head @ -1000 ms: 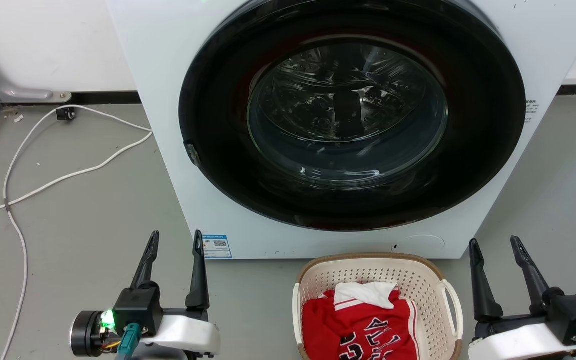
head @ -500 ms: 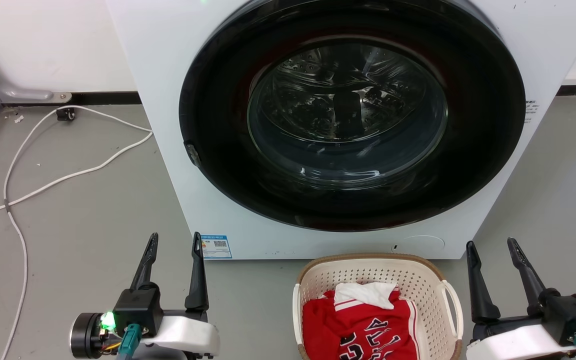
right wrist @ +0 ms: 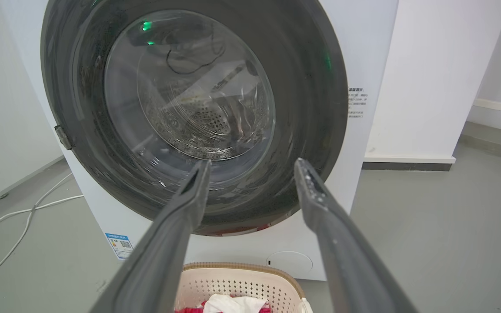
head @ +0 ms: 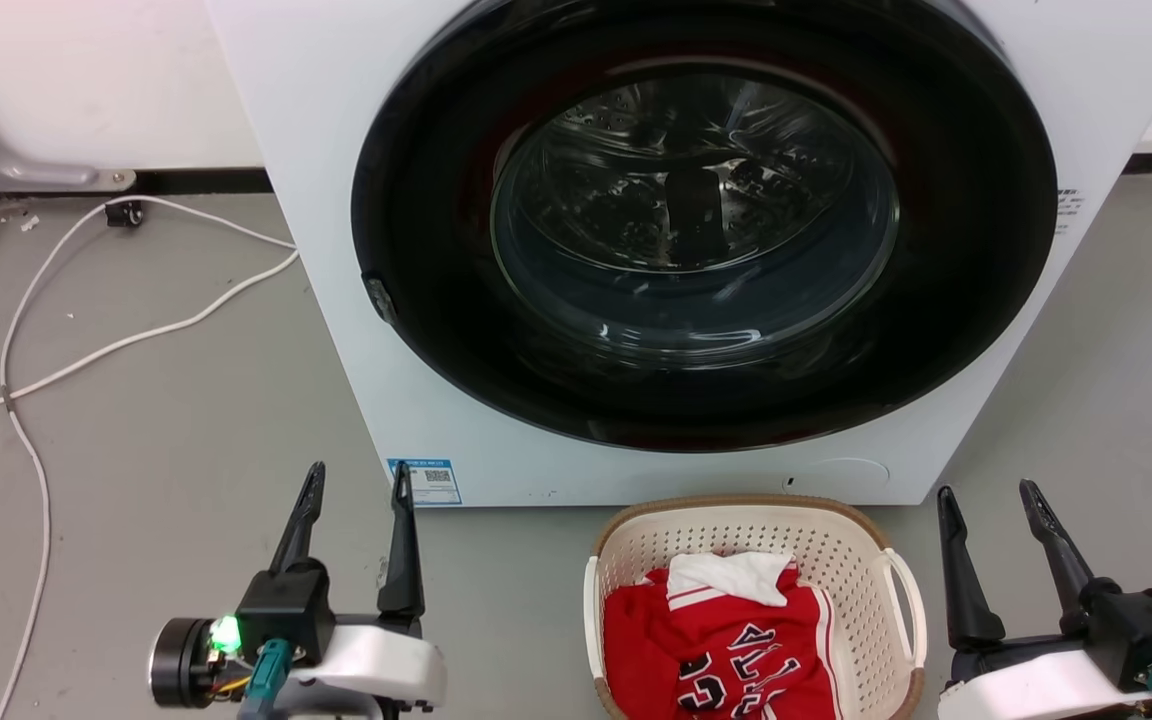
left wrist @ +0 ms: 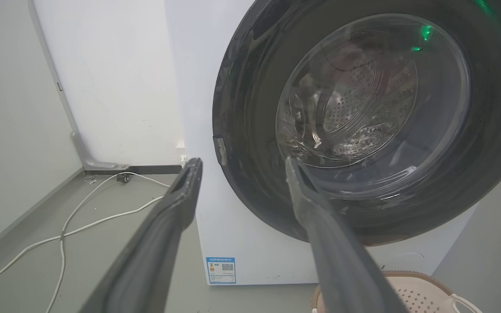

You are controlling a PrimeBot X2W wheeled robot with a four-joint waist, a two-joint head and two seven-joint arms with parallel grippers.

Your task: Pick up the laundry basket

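Only the head's view dips slightly; laundry basket (head: 736, 528) sits between left hand (head: 357, 470) and right hand (head: 985, 490), both spread, holding nothing.

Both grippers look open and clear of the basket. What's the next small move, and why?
Probably ease the right gripper left toward the white loop handle on the right side of the laundry basket. That gripper is open and empty, just right of the handle and apart from it. The left gripper, also open, stands much farther from the basket.
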